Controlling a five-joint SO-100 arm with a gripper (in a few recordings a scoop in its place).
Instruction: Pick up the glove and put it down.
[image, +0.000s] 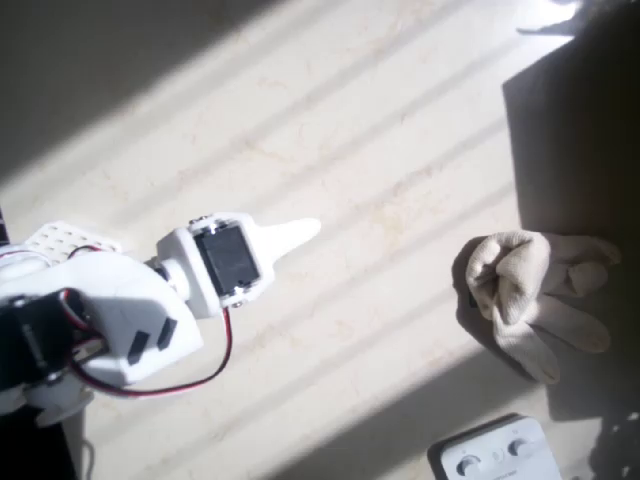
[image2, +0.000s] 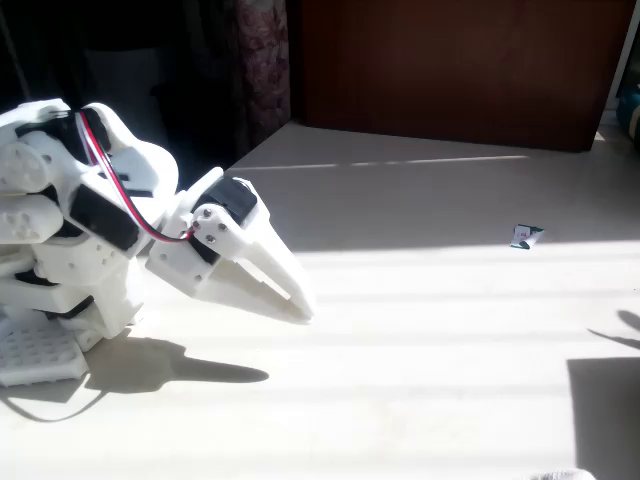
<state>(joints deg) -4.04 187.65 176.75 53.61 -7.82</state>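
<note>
- The glove (image: 530, 290) lies crumpled on the pale table (image: 380, 180) in the overhead view, its cuff bunched into a ball on the left and its pale fingers trailing right and down.
- Taking the glove as the landmark: part of it sits in sunlight, while its right side reaches into a dark shadow patch that covers the table above and to the right of it.
- A white box with round knobs (image: 495, 455) stands below the glove, near it but apart, at the bottom edge of the overhead view.
- The white end effector (image: 295, 235) is well to the left of the glove, not touching it, its pointed tip aimed toward the glove's side of the table.
- In the fixed view the end effector (image2: 298, 298) slants down with its tip at or just above the table; its two fingers lie close together with only a narrow gap between them, and nothing is between them.
- A small green-and-white card (image2: 525, 236) lies on the table in the fixed view, well apart from the end effector, at the edge of the shaded band.
</note>
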